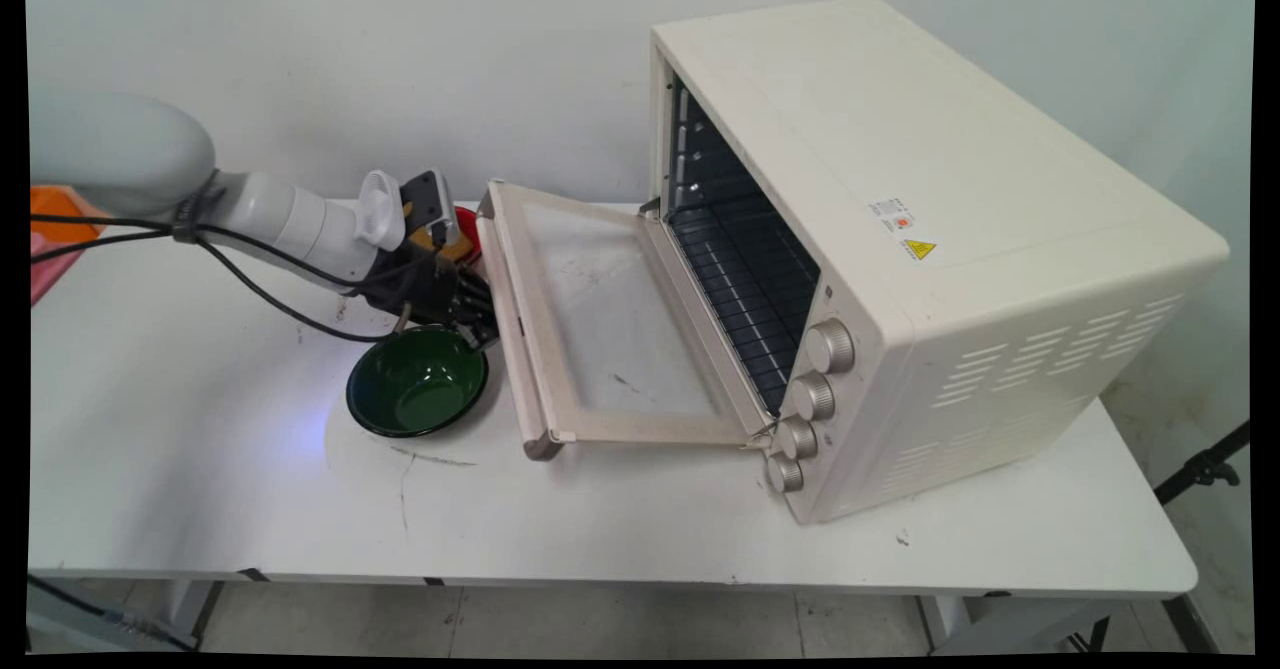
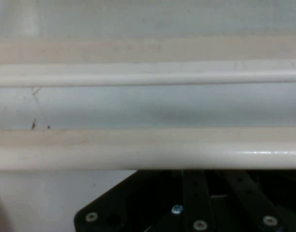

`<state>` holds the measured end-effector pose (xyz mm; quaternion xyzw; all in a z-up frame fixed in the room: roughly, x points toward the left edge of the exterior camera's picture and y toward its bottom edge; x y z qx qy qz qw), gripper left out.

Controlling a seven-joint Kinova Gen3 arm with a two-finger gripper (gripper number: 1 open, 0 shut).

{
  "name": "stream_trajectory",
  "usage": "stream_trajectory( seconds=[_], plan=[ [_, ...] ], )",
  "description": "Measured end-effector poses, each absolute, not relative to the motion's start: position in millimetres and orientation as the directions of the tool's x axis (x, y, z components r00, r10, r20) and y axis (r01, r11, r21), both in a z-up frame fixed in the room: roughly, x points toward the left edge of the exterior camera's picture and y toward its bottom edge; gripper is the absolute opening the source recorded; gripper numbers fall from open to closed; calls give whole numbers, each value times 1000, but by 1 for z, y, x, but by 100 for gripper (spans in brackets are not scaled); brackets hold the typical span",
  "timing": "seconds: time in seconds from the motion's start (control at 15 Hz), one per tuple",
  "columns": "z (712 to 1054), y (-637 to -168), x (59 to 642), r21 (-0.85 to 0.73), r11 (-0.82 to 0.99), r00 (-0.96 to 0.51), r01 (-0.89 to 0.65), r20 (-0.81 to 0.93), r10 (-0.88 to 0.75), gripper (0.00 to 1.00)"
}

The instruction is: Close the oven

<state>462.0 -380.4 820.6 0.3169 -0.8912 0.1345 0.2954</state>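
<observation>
Main view: green bowl (image 1: pixel 417 381) seen nearest, on white table (image 1: pixel 200 429). Gripper (image 1: pixel 478 311) placed just behind bowl, against handle edge of lowered oven door (image 1: pixel 600 319); finger state cannot be told. Cream oven (image 1: pixel 900 249) located to the right, cavity exposed.

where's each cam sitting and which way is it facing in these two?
Main view: fixed above the table's near side, looking down across the white table at the wall; the arm enters from the left, its gripper at the handle edge of the toaster oven's open door, above a green bowl.
Hand view: on the hand, looking along the gripper at the door's handle bar close up; only the black linkage shows at the bottom edge.
Shared: the oven door and the gripper.
</observation>
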Motion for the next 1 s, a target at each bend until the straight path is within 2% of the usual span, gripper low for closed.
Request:
stream_trajectory(
  seconds=[0.33, 1.0],
  plan=[
    [838, -388, 449, -34, 770, -598, -637, 652, -466, 0],
    [902, -406, 422, -13, 777, -544, -629, 721, -428, 0]
  ],
)
